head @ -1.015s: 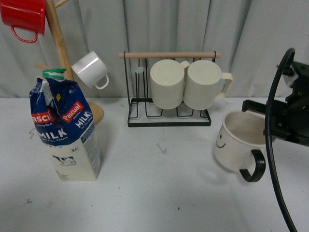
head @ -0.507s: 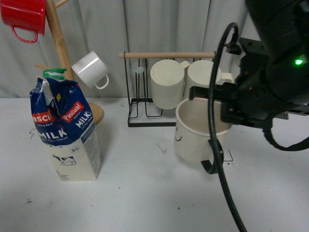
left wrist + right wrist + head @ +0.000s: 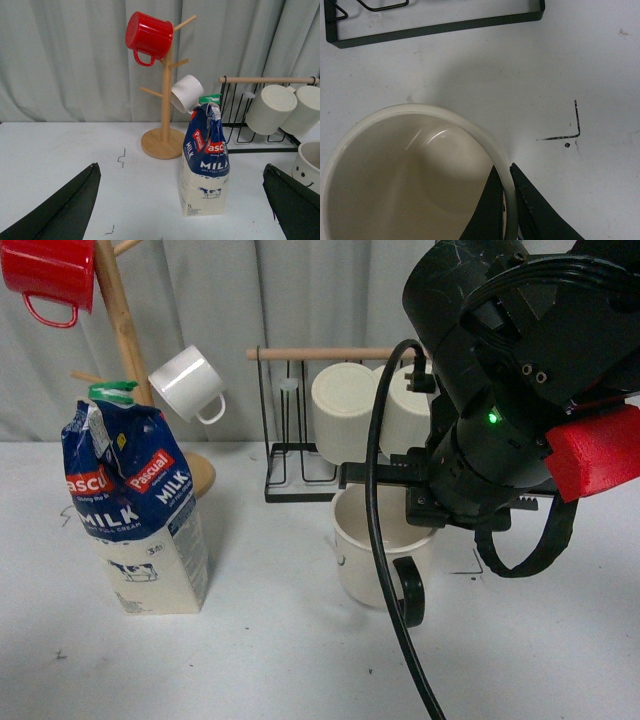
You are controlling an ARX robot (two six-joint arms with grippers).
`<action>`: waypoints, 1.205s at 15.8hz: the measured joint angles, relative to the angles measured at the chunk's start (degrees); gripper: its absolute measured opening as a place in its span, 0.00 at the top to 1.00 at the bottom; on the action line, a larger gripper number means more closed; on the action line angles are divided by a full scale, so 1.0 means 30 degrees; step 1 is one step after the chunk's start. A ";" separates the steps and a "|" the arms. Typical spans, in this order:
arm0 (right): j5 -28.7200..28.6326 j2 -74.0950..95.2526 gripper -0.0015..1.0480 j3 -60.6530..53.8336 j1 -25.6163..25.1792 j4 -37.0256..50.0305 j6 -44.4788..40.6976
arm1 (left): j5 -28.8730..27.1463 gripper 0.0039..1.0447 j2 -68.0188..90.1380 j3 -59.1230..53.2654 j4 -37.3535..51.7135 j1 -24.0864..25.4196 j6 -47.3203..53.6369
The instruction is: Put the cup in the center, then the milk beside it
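Bulky black right arm [image 3: 500, 390] hunched over middle of tabletop [image 3: 270, 640]; right jaws pinched cup [image 3: 350, 565] by rim, one inside wall, one outside. Cup upright, centre, just before wire rack [image 3: 300, 497]; glossy cream, black C-handle facing out. Well left stood milk [image 3: 140, 520], creased carton, green cap. Meanwhile left jaws gaped wide, empty.

A white table [image 3: 260, 640] carried a milk carton [image 3: 135, 510] at left, a wooden mug tree [image 3: 118, 335] behind it, and a black wire rack [image 3: 320, 354] at upper center.
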 joint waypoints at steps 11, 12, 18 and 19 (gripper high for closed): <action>0.0015 0.1486 0.97 0.0780 -0.0146 0.0146 0.0342 | 0.0007 0.06 0.0000 0.0000 0.0000 0.0000 0.0000; 0.0015 0.1501 0.97 0.0801 -0.0160 0.0131 0.0342 | 0.0007 0.06 0.0000 0.0000 0.0000 0.0000 0.0000; -0.0517 0.1450 0.53 0.0831 -0.0386 0.0561 0.0335 | 0.0007 0.06 0.0000 0.0000 0.0000 0.0000 -0.0007; -0.0940 0.1027 0.42 0.0641 -0.0495 0.1158 0.0321 | 0.0007 0.06 0.0000 0.0000 0.0000 0.0000 -0.0007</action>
